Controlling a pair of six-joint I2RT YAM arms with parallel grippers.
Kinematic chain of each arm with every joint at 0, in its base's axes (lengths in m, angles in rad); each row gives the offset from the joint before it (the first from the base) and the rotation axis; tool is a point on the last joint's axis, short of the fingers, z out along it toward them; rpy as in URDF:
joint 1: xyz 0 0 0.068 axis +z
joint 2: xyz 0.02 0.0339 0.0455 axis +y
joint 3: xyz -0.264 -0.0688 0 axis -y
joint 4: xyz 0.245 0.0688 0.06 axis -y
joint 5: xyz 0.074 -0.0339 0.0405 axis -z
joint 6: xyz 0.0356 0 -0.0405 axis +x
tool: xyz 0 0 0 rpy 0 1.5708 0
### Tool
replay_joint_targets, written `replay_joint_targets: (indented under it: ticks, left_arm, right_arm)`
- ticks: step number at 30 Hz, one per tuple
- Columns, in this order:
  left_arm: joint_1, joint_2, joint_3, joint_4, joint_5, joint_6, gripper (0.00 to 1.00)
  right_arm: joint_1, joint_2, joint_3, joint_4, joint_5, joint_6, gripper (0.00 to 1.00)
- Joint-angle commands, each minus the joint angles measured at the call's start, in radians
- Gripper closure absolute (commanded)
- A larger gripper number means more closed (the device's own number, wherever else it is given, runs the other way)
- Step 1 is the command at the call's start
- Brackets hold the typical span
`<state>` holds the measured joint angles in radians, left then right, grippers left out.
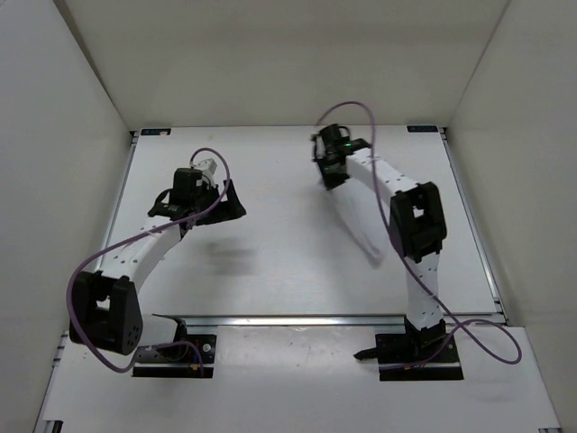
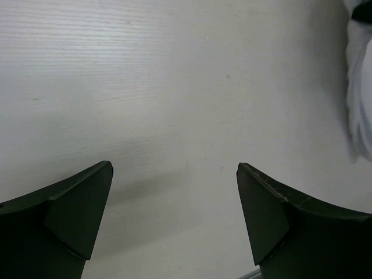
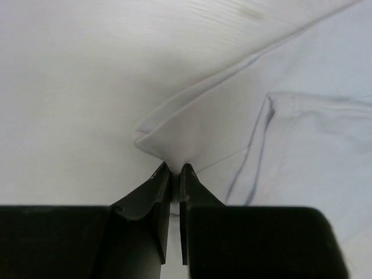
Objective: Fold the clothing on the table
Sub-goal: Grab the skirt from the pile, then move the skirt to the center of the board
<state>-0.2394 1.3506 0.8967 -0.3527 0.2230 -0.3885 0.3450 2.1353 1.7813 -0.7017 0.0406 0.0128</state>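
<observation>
Pinching a peaked fold of the small garment of thin white, faintly bluish wrinkled fabric [image 3: 290, 139], the right jaws stand almost together, and only a sliver of cloth shows between their dark tips. From that pinch the fabric fans out ahead of the jaws and to their right. One crisp edge runs diagonally away from the tips, and a second layer with a faint bluish seam [image 3: 256, 145] lies just right of them. Left of the pinch and beyond it is the bare, flat, matte white tabletop [image 3: 70, 87], with its fine grain showing.

From overhead, the white right arm [image 1: 401, 203] reaches far out over the tabletop. The garment shows there as a long pale strip running from beneath the jaws back toward the arm's base, partly hidden under the forearm. Whether that strip lies flat or hangs a little off the surface cannot be told. A purple cable [image 1: 356, 105] loops over the wrist.

The left jaws stand wide apart and hold nothing. Between their two black fingers [image 2: 75, 215] there is only tabletop, with soft shadows falling on it. An edge of the garment shows far to the right of these jaws, well apart from both fingers. From above, the white left arm [image 1: 135, 253] is bent, and bare tabletop lies between the two pairs of jaws.
</observation>
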Motion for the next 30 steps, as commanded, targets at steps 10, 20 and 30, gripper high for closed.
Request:
replay_joint_targets:
  ticks: [10,20,30]
  left_arm:
    - [0.072,-0.191,0.175,-0.077,-0.137,0.017,0.01]
    - [0.057,-0.025,0.186,0.03,-0.132,-0.001,0.02]
    - [-0.032,0.119,0.217,0.064,-0.05,-0.03,0.01]
  right_arm:
    - [0.03,-0.4,0.143,0.152,-0.536,0.179,1.0]
    - [-0.144,-0.088,0.099,0.125,-0.509,0.118,1.0]
    - [-0.245,0.209,0.294,0.1,-0.461,0.145,1.0]
